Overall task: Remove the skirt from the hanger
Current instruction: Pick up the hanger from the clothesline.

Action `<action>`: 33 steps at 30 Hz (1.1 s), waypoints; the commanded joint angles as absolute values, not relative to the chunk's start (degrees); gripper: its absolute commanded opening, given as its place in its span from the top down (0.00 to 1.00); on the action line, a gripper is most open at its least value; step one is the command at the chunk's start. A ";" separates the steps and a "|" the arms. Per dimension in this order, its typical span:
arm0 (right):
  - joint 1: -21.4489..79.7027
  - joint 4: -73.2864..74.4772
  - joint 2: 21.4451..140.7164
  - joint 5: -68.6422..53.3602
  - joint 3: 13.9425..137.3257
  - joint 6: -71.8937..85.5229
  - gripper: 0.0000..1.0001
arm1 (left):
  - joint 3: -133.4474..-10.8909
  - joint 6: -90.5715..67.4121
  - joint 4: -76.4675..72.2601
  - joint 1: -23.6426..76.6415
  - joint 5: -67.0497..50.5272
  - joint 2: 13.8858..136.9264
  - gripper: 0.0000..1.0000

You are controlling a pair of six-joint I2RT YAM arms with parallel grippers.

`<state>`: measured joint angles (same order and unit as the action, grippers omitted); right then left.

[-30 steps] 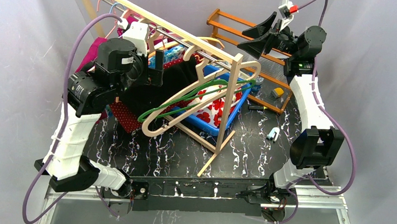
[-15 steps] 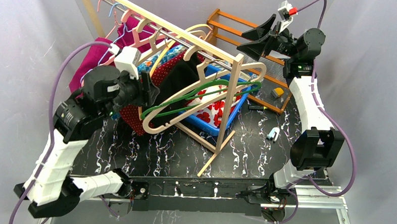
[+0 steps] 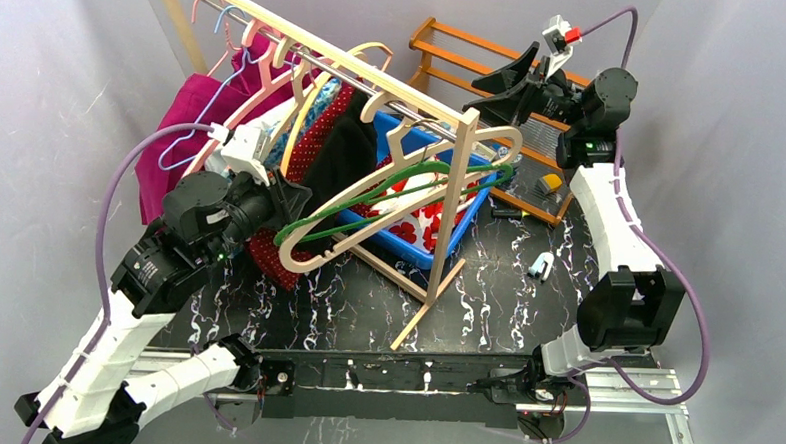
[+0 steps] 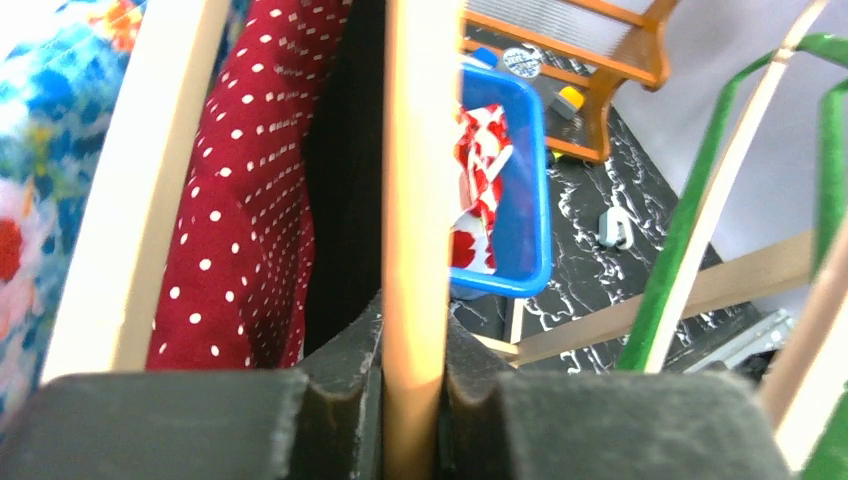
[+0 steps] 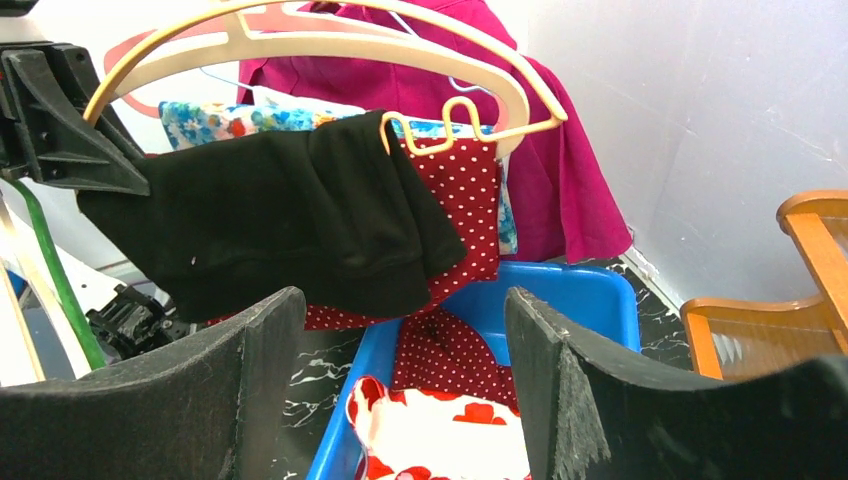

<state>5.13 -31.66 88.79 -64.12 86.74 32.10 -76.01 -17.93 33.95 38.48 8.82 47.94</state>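
The skirt (image 5: 290, 220), a black cloth, hangs folded over a thin yellow wooden hanger (image 4: 415, 150) on the rail. In the top view the skirt (image 3: 342, 150) shows between the hangers. My left gripper (image 4: 413, 330) is shut on the lower end of that hanger's arm, beside the skirt's edge (image 3: 288, 195). My right gripper (image 5: 400, 330) is open and holds nothing. It hovers high at the back right (image 3: 497, 86), facing the skirt from the far side, well apart from it. A red polka-dot cloth (image 5: 465, 200) hangs right behind the skirt.
A wooden clothes rail (image 3: 307, 43) crosses the scene diagonally and carries more hangers, a green one (image 3: 391, 187) and a magenta garment (image 3: 189, 113). A blue bin (image 3: 475, 211) below holds red and white cloths. An orange wooden rack (image 3: 457, 45) stands behind.
My left gripper has come down and back toward the front left and has closed on the yellow hanger's arm. The hanging clothes have swung. The right gripper has shifted slightly toward the front.
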 commanded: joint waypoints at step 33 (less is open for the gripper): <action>-6.83 -20.10 82.71 -47.24 74.51 47.65 0.02 | -93.60 -34.01 32.67 38.58 -7.91 69.40 1.00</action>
<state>0.56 -11.22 83.72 -42.09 80.38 39.07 -101.51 -30.57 44.69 38.48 -7.77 72.88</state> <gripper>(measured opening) 0.983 0.108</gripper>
